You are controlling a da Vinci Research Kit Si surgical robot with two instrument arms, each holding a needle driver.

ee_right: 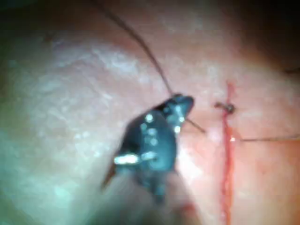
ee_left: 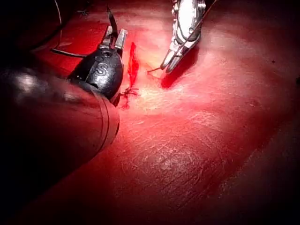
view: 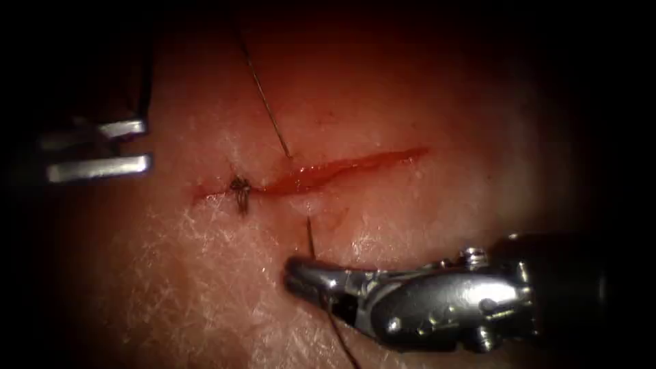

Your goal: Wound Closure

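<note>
Red fluid (view: 328,174) lines the cut (view: 383,160) in the tissue (view: 444,96). Right gripper (view: 301,273) is clamped on the thread (view: 310,238), which is embedded below the cut; thread (view: 263,96) exits above. Left gripper (view: 102,147) hangs apart, holding the needle, beside a finished knot (view: 240,186).

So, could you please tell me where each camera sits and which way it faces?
Endoscope view: above and in front, facing down on the cut in the tissue; left tool holding the needle, right tool shut on thread.
Left wrist view: on the left arm, looking along its shaft at its own tool; right tool beyond.
Right wrist view: on the right arm, facing its own tool.
Shared: all three show the cut and its knot.
</note>
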